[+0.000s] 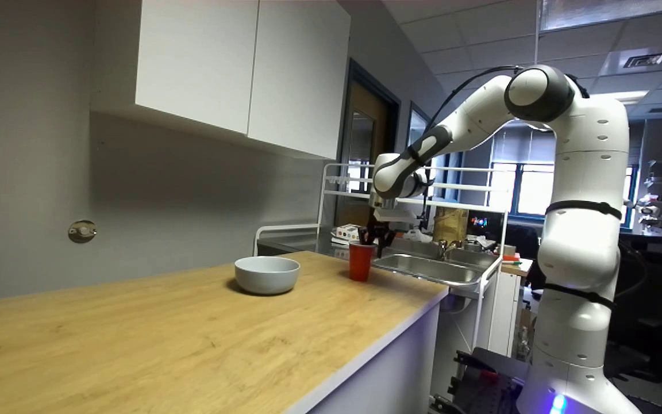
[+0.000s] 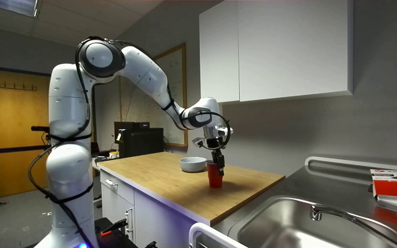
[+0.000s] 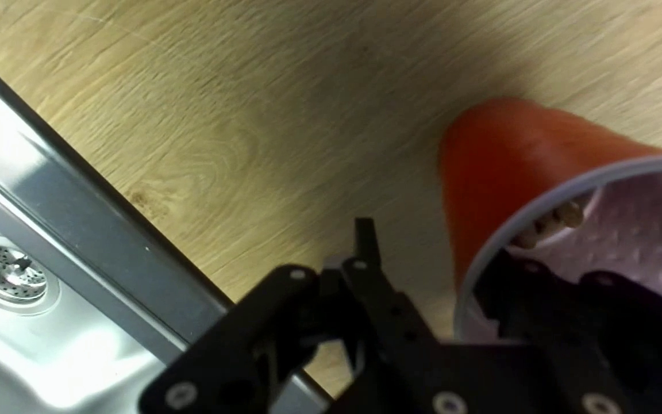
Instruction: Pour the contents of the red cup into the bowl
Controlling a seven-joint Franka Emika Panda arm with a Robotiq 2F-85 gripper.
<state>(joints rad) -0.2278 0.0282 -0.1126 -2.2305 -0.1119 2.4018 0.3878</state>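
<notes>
Spread claw (image 3: 430, 250) stands astride the rim of the red cup (image 2: 214, 179)

The wood-grained tabletop (image 1: 193, 339) carries the red cup upright, near the end that borders a steel sink (image 2: 274, 222). The claw's fingers (image 3: 376, 287) are well parted and hold nothing: one reaches inside the rim, one stands outside, clear of the cup's side. Small tan pieces (image 3: 548, 224) with dark specks lie in the cup. The pale grey bowl (image 1: 266, 279) rests on the same tabletop, apart from the cup. White cabinets (image 1: 193, 63) hang above on a grey wall (image 1: 20, 172). Farther back show a whiteboard (image 2: 175, 75), a yellow-brown door (image 2: 16, 134) and bright windows (image 1: 535, 192).
</notes>
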